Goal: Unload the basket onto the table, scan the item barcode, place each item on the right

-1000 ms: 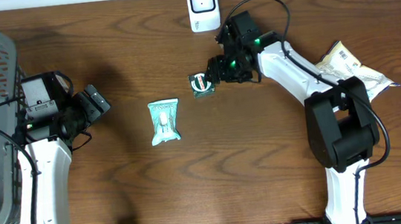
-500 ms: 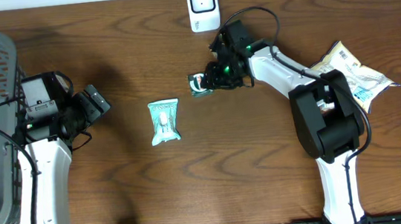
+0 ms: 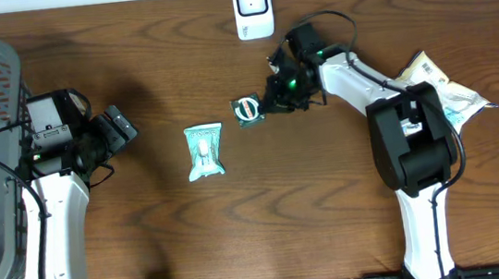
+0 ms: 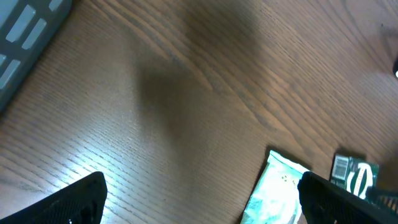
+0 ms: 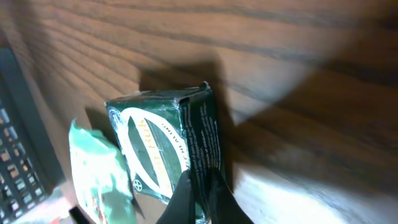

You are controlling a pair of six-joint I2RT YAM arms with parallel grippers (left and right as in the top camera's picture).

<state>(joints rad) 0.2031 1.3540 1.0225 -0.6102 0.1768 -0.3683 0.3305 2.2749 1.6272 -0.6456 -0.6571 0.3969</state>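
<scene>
Right wrist view: box [image 5: 168, 149] on table [image 5: 280, 37], beside pouch [image 5: 93, 168]. Right tool [image 5: 200, 190] pinched together on box's thin corner. Shallow grip: box may slip or twist on lift, barcode missing scanner. Left tool [image 3: 123, 127] spread apart, well away.

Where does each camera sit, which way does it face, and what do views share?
Overhead: above table, looking straight down; left arm, right arm visible.
Left wrist: low, facing pale sachet and green box; open left gripper frames it.
Right wrist: close on green box; right gripper pinches its edge.
Shared: sachet and box in all three.
</scene>
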